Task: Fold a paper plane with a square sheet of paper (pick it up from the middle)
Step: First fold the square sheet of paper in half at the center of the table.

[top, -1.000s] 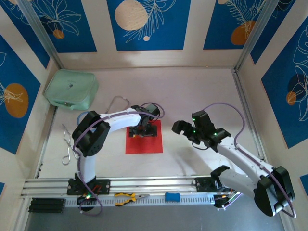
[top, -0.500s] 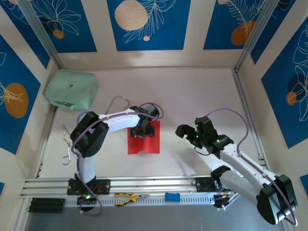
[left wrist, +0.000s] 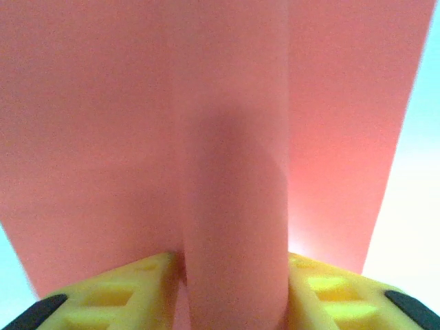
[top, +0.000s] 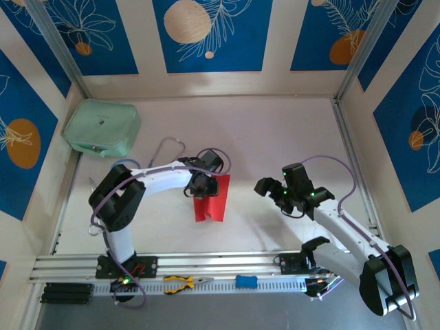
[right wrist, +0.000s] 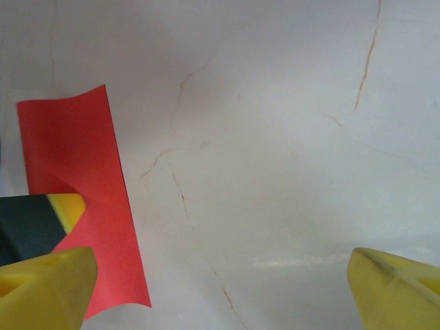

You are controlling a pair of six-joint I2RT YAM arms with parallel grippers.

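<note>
The square sheet of paper is bright red and lies at the table's centre, buckled into a narrow raised fold. My left gripper is over its far part, shut on a ridge of the paper. That ridge stands pinched between the yellow fingers. My right gripper hovers to the right of the sheet and apart from it, open. In the right wrist view its fingers stand wide over bare table. There the red sheet lies at the left with the left arm's fingertip on it.
A mint-green pouch sits at the back left. Metal scissors lie by the left wall. Yellow pliers and a blue tool rest on the rail at the near edge. Side walls enclose the table.
My left gripper has closed on the sheet's middle, and the flat square has buckled into a narrow raised fold. The right gripper has drifted slightly right and nearer.
</note>
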